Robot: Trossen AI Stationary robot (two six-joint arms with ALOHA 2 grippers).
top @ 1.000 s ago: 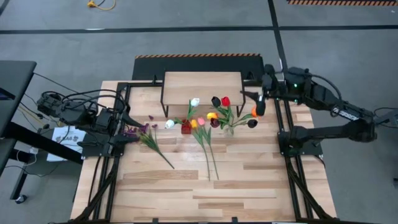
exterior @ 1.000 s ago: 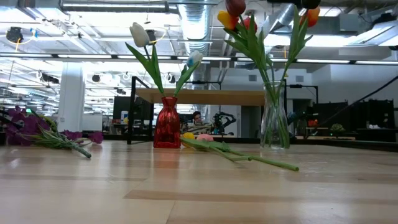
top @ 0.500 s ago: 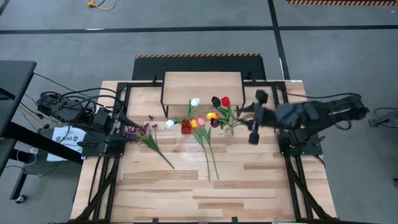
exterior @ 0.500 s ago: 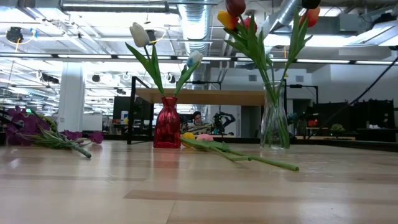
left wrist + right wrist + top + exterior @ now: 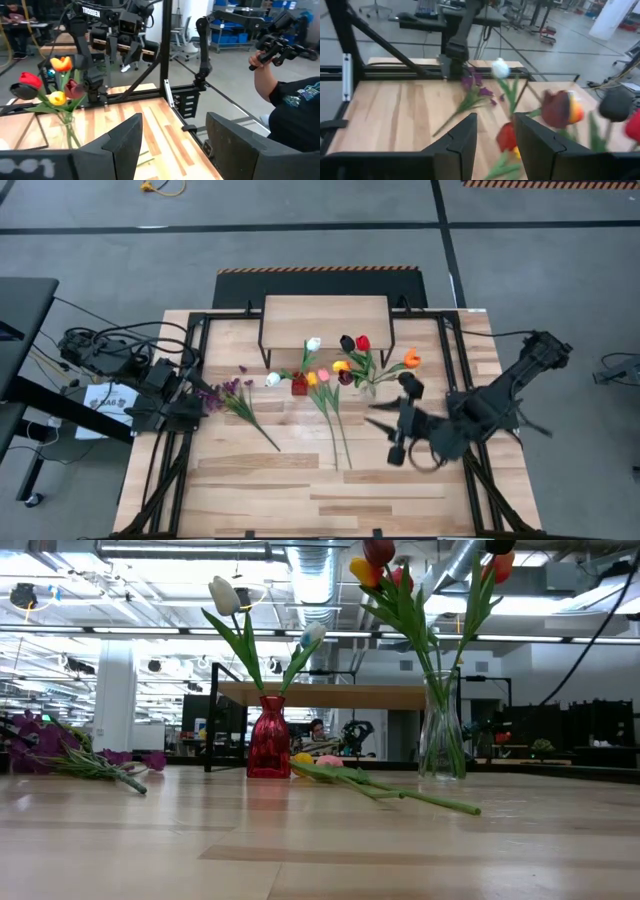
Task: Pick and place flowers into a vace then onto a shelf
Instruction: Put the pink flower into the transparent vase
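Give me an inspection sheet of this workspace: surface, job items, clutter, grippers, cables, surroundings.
Surface: plank table, near half bare.
Job's things: shelf at the far edge, nothing on it; red vase holds white tulips; clear vase holds red, yellow, orange and dark tulips; loose tulips lie between the vases; purple blossoms lie on the left.
Clutter: nothing seen.
Grippers: left gripper open, at the table's left edge by the purple blossoms; right gripper open, empty, over the table's right side.
Cables: bundle beside the left arm.
Surroundings: paper sheet left of the table; a person in the room behind.
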